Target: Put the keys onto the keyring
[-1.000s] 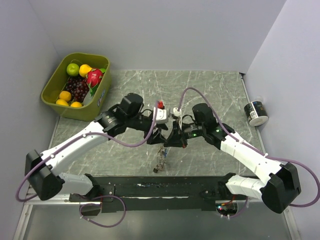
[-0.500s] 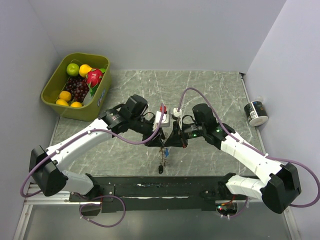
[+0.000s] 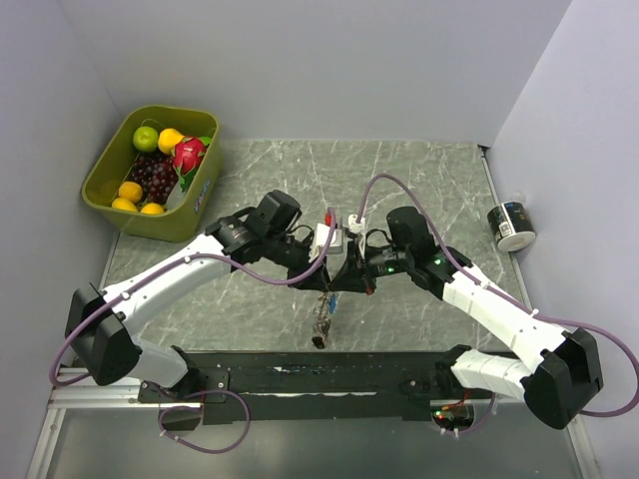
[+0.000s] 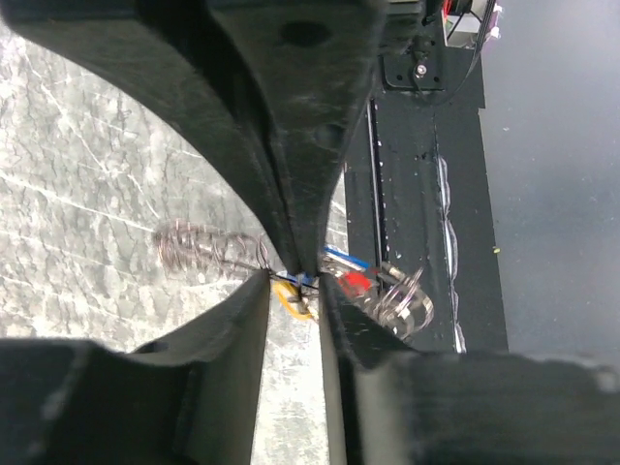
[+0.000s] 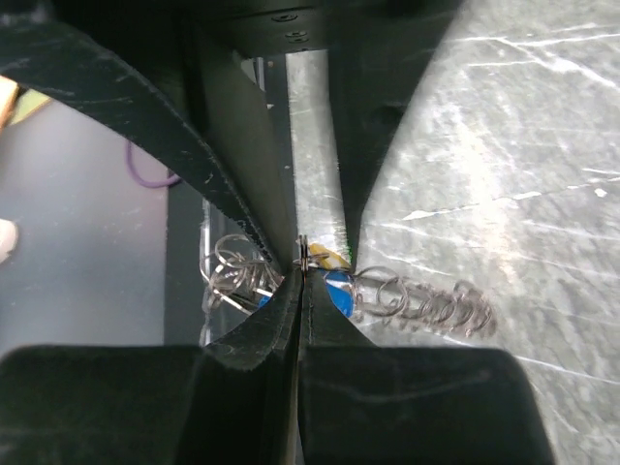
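My two grippers meet tip to tip above the middle of the marble table. My right gripper point(image 5: 300, 274) is shut on the thin edge of the keyring point(image 5: 302, 252), seen edge-on. My left gripper point(image 4: 294, 291) is open, and its fingers point(image 4: 232, 329) straddle a thin wire and a yellow key point(image 4: 294, 298). A red key point(image 4: 356, 282) and a blue key point(image 5: 339, 294) hang beside it. A chain of small silvery rings point(image 5: 426, 305) trails off. In the top view the bunch of keys point(image 3: 321, 321) dangles under both grippers: left point(image 3: 327, 281) and right point(image 3: 344, 281).
A green bin of fruit point(image 3: 105, 165) stands at the back left. A small black-and-white roll point(image 3: 512, 226) lies at the right wall. A black mat point(image 3: 379, 371) runs along the front edge, just in front of the hanging bunch.
My left arm has dipped and turned a little, and its gripper has closed partway. The right gripper has kept its place. The hanging bunch has shifted a little.
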`<action>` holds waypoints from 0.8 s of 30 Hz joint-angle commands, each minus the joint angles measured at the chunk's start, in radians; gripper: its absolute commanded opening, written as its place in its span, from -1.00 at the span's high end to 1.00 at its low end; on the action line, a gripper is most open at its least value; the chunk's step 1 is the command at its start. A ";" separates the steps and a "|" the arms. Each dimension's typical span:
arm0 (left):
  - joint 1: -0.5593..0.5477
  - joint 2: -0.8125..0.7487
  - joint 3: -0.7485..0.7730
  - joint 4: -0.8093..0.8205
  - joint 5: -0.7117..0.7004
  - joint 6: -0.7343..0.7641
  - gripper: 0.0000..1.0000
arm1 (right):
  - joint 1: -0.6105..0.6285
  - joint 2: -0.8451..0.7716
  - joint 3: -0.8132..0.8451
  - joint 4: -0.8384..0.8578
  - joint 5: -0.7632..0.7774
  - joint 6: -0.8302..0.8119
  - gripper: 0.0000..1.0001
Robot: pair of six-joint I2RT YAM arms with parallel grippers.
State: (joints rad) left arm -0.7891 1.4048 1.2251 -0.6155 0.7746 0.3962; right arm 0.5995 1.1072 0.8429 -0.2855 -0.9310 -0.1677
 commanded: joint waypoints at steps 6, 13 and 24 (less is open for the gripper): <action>-0.004 -0.015 0.036 0.020 0.000 0.016 0.95 | 0.002 -0.024 0.013 0.031 -0.025 -0.013 1.00; -0.004 -0.030 0.033 0.030 -0.012 0.012 0.77 | 0.002 -0.024 0.009 0.032 -0.028 -0.013 1.00; -0.004 -0.036 0.031 0.046 -0.015 -0.002 0.87 | 0.002 -0.021 0.007 0.032 -0.029 -0.015 1.00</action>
State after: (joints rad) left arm -0.7910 1.4040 1.2251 -0.6109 0.7547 0.3935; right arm 0.5968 1.1072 0.8421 -0.2928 -0.9253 -0.1776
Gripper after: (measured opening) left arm 0.162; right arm 0.008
